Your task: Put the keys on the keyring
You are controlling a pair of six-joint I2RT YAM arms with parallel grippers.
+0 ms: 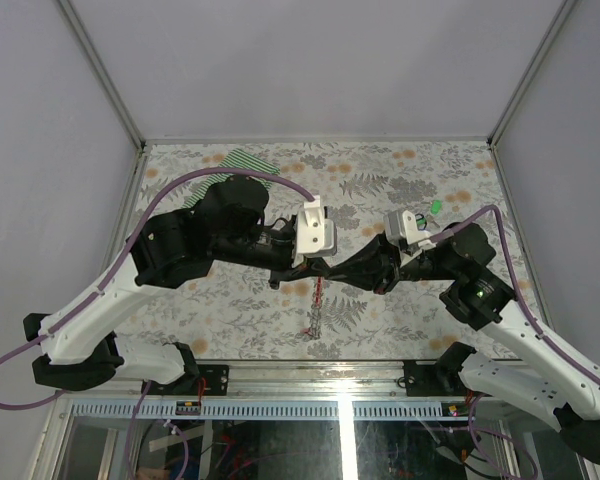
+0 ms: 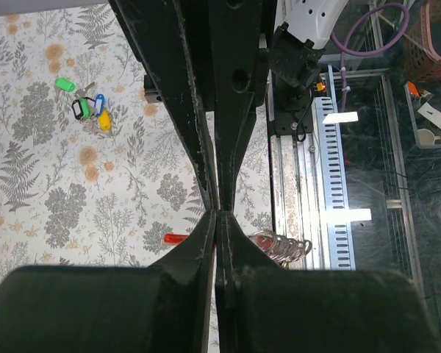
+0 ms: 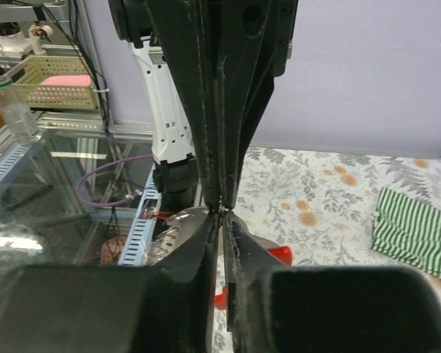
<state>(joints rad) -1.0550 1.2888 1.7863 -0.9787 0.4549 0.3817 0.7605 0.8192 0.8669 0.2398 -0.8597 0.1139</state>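
The two arms meet nose to nose at the middle of the top view, over the flower-patterned table (image 1: 410, 310). The left gripper (image 2: 217, 215) has its jaws pressed flat together, no gap between them. The right gripper (image 3: 222, 212) shows only a thin slit between its fingers, and I cannot tell from here whether they are pinching anything.

The keyring (image 1: 318, 305), red and silvery, trails down toward the bottom of the frame from just below where the two tips meet. I cannot make out which gripper has hold of it.

The keys (image 2: 88, 109) lie in a small bunch at the upper left of the left wrist view, well apart from the grippers, with green, blue and yellow tags. A green-and-white striped cloth (image 3: 415, 229) lies at the right edge of the right wrist view.
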